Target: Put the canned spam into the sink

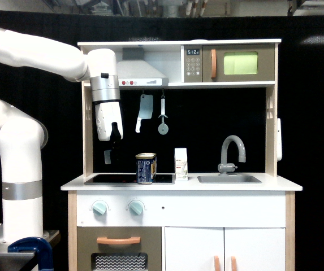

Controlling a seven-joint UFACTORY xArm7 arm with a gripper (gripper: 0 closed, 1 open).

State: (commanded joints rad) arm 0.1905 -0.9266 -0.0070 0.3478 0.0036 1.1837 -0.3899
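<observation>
Jaws of my gripper [114, 142] hang empty above the worktop's [275, 184] left end; spread or pressed together, I cannot tell. Spam [146, 168] stands on the stovetop [102, 179], untouched; grasp and carry to the sink [229, 179] remain.

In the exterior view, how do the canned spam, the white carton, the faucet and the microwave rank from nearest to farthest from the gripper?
Measured from the gripper, above the stovetop's left end in the exterior view:
1. Canned spam, on the stovetop, just to its right.
2. White carton, right of the tin.
3. Faucet, over the sink, and microwave, on the top shelf: too close to call.
</observation>
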